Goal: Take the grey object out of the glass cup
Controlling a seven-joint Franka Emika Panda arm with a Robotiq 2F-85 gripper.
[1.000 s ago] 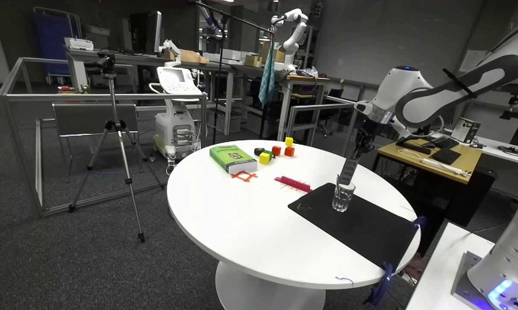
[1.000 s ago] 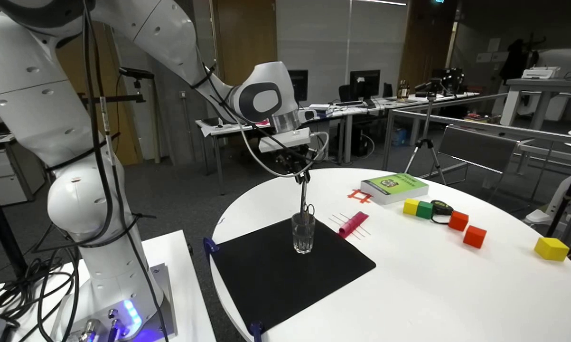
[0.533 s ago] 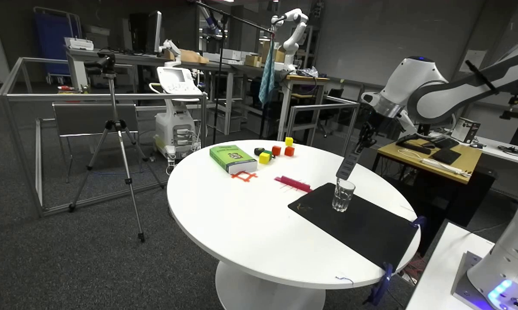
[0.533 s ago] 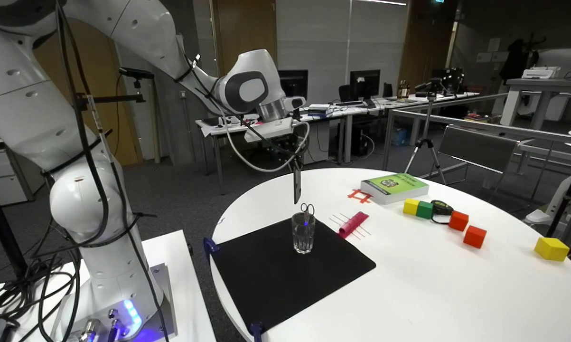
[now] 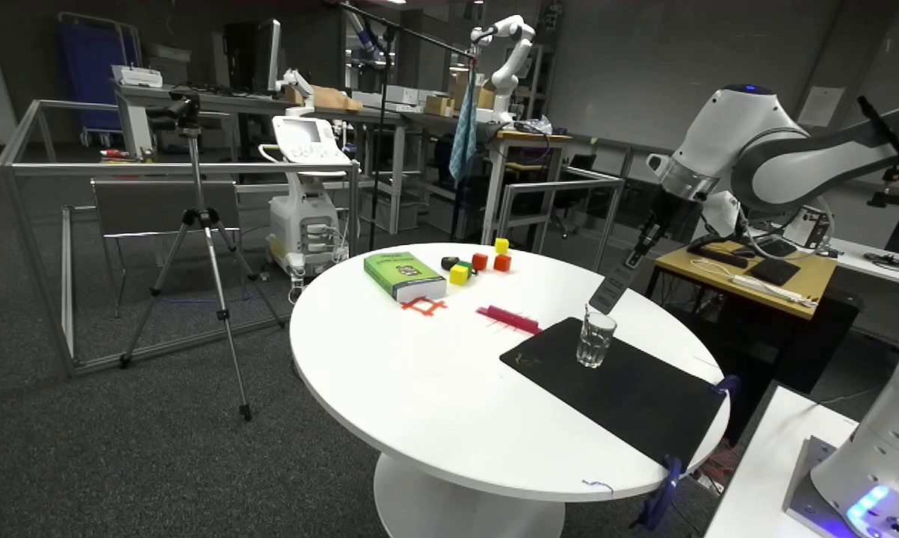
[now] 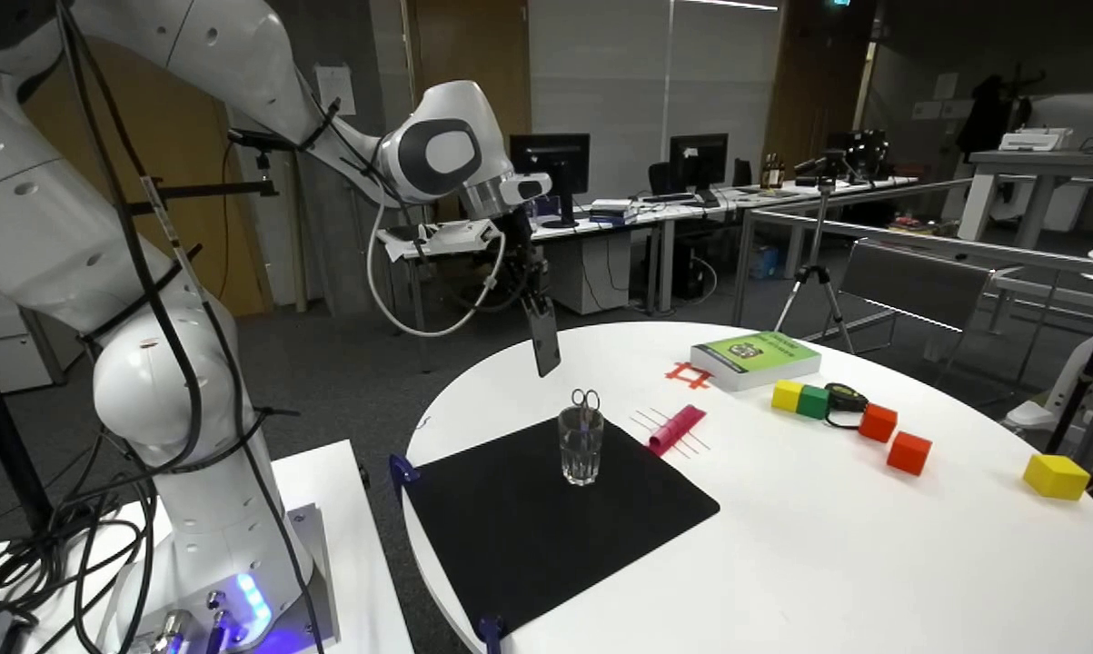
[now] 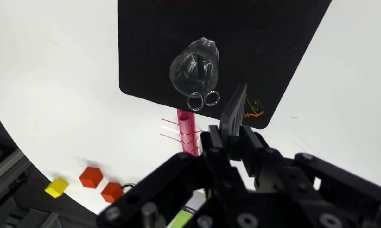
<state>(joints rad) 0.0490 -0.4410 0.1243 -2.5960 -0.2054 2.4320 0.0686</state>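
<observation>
Hanging tilted in the air, the grey object (image 6: 545,338), a thin flat piece, was outside the glass cup (image 6: 580,450), higher than its rim and apart from it. The gripper (image 7: 232,135) had its two fingers clamped on the upper end of the piece; in both exterior views the lower end slanted down toward the cup. Cup: upright on a black mat (image 6: 528,536), with scissors (image 6: 586,409) standing in it, both finger loops above the rim. Wrist view showed an orange mark (image 7: 253,114) at a mat corner. The mat lay on a round white table (image 6: 828,545), with a blue clamp (image 6: 404,470) at one corner and a second blue clamp (image 6: 491,627) at another. Just beside the mat was a pink piece (image 6: 676,430) crossed by thin rods; contact could not be told. Farther out: a red frame (image 6: 680,373) next to a thick green book (image 6: 755,361); a yellow block (image 6: 786,394) beside a green block (image 6: 813,401); a small black item (image 6: 845,397); a red block (image 6: 878,421) near another red block (image 6: 909,452); and, well apart, another yellow block (image 6: 1056,476) near the table edge. The robot arm (image 6: 442,150) reached over from a white bench (image 6: 357,545).
</observation>
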